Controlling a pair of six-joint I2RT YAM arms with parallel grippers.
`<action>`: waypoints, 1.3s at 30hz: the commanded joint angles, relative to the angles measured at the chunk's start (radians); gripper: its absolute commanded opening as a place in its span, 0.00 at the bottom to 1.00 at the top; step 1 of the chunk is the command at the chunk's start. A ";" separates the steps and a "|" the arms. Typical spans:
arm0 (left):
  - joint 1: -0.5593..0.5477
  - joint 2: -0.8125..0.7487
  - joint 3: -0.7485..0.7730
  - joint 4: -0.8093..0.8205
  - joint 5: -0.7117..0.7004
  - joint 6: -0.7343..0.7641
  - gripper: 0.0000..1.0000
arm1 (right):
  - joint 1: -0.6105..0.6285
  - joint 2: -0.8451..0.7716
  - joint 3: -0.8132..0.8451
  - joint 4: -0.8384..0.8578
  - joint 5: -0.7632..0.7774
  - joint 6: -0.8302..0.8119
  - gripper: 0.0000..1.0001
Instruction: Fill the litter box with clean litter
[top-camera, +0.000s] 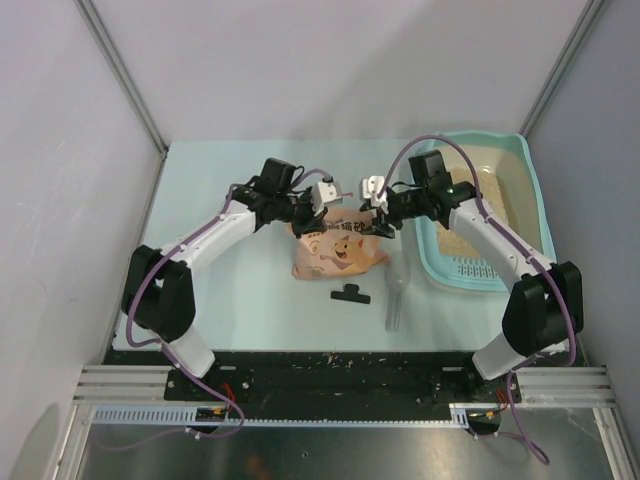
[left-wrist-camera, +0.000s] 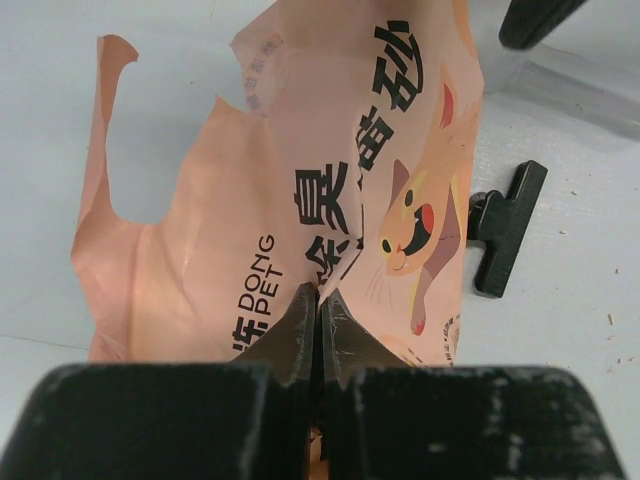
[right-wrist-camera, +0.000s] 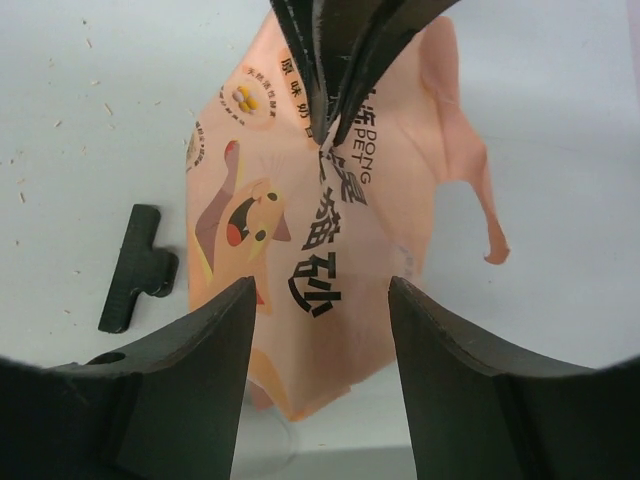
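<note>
The teal litter box (top-camera: 533, 170) stands at the right rear, with beige clean litter (top-camera: 503, 190) in it and its perforated ledge at the near end. The peach-pink cat bag (top-camera: 335, 250) sits at mid-table. My left gripper (top-camera: 318, 205) is shut on the bag's upper edge (left-wrist-camera: 330, 150), its jaws pressed together (left-wrist-camera: 318, 297). My right gripper (top-camera: 380, 215) is open (right-wrist-camera: 320, 300), its fingers apart at the right end of the bag's upper edge and not touching it. In the right wrist view the left gripper's fingers (right-wrist-camera: 335, 60) pinch the bag.
A black clip (top-camera: 350, 294) lies on the table in front of the bag; it also shows in the left wrist view (left-wrist-camera: 505, 225) and the right wrist view (right-wrist-camera: 135, 268). A clear plastic scoop (top-camera: 397, 290) lies between the bag and the litter box. Litter crumbs dot the table.
</note>
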 joint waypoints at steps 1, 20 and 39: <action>0.018 -0.013 0.059 -0.005 0.038 -0.056 0.02 | 0.018 0.016 -0.002 0.001 0.020 -0.116 0.61; 0.042 -0.002 0.077 -0.005 0.102 -0.049 0.02 | 0.034 0.156 -0.028 0.150 0.089 -0.035 0.57; 0.165 0.027 0.071 -0.281 0.163 0.286 0.33 | 0.031 0.143 -0.020 0.133 0.073 0.240 0.11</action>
